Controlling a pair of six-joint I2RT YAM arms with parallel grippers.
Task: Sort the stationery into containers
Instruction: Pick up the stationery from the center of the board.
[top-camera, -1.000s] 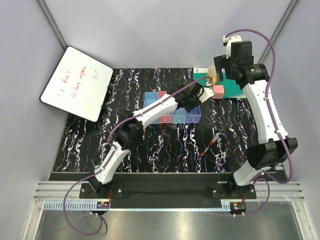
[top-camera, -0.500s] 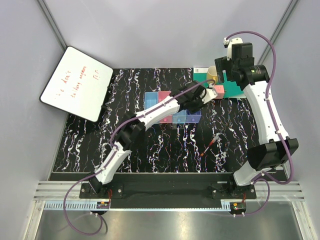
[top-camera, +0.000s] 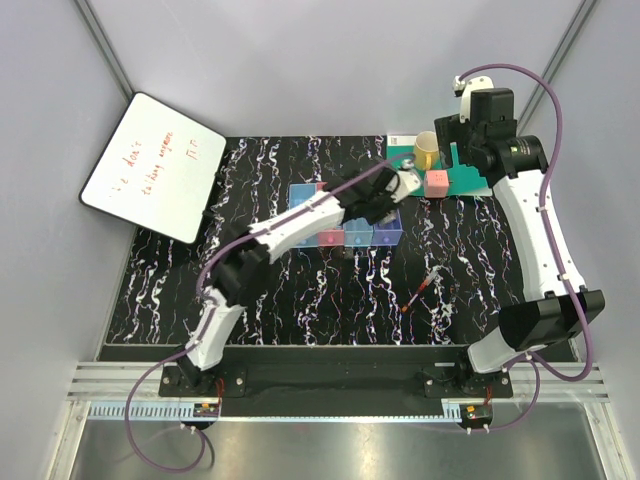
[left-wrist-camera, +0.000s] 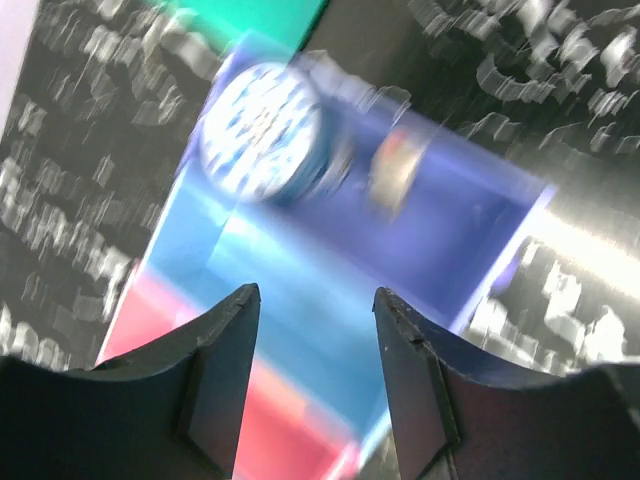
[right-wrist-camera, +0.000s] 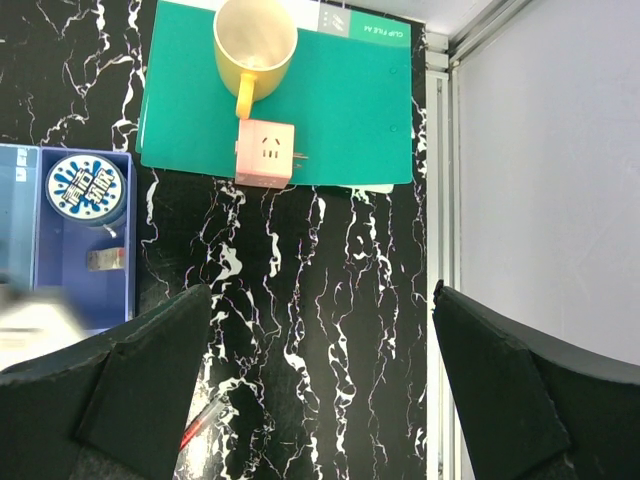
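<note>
The row of joined trays (top-camera: 345, 237) lies mid-table. My left gripper (top-camera: 396, 192) hangs over its right end, open and empty. In the left wrist view its jaws (left-wrist-camera: 317, 295) stand apart above the light blue tray (left-wrist-camera: 290, 290), with the pink tray (left-wrist-camera: 190, 350) beside it. The purple tray (left-wrist-camera: 450, 230) holds the round blue-white tin (left-wrist-camera: 262, 130) and a small beige item (left-wrist-camera: 395, 170). My right gripper (top-camera: 452, 140) is high at the back right, wide open and empty (right-wrist-camera: 320, 295). Its view shows the tin (right-wrist-camera: 85, 188) and the red pen (right-wrist-camera: 205, 420). The pen (top-camera: 425, 290) lies loose on the table.
A yellow cup (top-camera: 427, 152) and a pink cube (top-camera: 436, 182) sit on a green mat (top-camera: 465, 178) at the back right, just behind the trays. A white board (top-camera: 150, 165) leans at the back left. The side walls stand close.
My left arm's elbow has swung left while its gripper stays over the right end of the trays. My right wrist has shifted slightly to the right.
</note>
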